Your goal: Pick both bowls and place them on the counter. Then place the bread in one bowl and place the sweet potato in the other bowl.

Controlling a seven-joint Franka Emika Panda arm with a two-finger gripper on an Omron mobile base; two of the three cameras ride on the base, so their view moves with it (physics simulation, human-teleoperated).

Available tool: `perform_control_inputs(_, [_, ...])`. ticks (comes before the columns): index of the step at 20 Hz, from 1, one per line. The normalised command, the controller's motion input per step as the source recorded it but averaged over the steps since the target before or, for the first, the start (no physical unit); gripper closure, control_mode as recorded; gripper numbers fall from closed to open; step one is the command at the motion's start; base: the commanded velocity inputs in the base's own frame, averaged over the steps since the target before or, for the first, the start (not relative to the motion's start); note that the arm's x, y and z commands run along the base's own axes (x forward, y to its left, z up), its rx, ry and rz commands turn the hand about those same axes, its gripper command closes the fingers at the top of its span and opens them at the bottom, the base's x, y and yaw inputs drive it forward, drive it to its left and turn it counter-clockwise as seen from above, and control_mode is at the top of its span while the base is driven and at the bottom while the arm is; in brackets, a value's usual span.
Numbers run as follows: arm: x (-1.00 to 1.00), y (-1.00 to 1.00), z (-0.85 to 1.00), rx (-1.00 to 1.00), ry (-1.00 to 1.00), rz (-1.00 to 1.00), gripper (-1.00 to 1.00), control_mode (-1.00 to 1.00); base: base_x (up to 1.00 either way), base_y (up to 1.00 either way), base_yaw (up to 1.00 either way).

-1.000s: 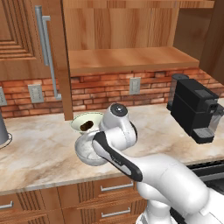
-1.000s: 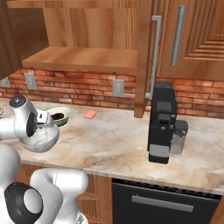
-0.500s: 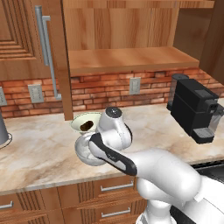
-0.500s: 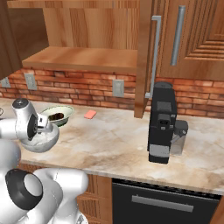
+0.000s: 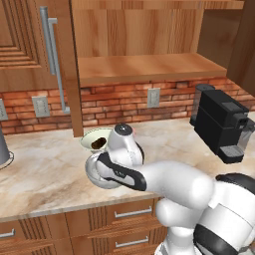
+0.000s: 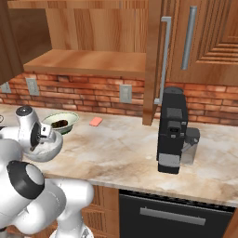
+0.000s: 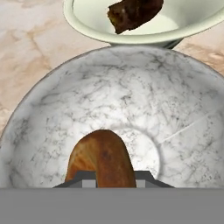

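Both bowls stand on the marbled surface [image 5: 45,169]. The cream-white bowl [image 7: 140,26] already carries the sweet potato [image 7: 133,13], a dark oblong lump lying inside it. The grey stone-look bowl [image 7: 131,113] sits just in front of it, the two rims close together or touching, which cannot be settled. The claw [image 7: 111,177] is held low over the grey bowl, and in the hand view the bread [image 7: 103,162] is pinched between the two dark tips, the jaws narrowed on it. The bun hangs over the flat centre ring of the bowl. In the right base view the hand is seen tilted down into the grey bowl [image 6: 49,146]. The step in hand is judged to be the release of the bread into this bowl, the last item of the task. For a clean result the bun is best kept over the bowl's centre and lowered until near the bottom before the jaws are spread, since a round bun let go on the sloped wall may roll. The jaws should be opened fully and the hand lifted straight up, so the bowl is not nudged against its neighbour. Whether the bread already touches the bowl cannot be told.
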Motion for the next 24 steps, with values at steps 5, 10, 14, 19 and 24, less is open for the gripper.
perform_control_inputs(5, [0.06, 0.00, -0.15, 0.00, 0.07, 0.00, 1.00, -1.00, 0.00, 0.00, 0.00])
perform_control_inputs(10, [0.02, 0.00, -0.13, 0.00, 0.07, 0.00, 1.00, -1.00, 0.00, 0.00, 0.00])
perform_control_inputs(14, [0.02, 0.02, -0.14, 0.00, 0.05, 0.00, 1.00, -1.00, 0.00, 0.00, 0.00])
perform_control_inputs(19, [0.03, 0.02, -0.11, 0.00, 0.03, 0.00, 1.00, -1.00, 0.00, 0.00, 0.00])
perform_control_inputs(24, [0.05, 0.03, -0.11, -0.02, 0.01, 0.00, 1.00, -1.00, 0.00, 0.00, 0.00])
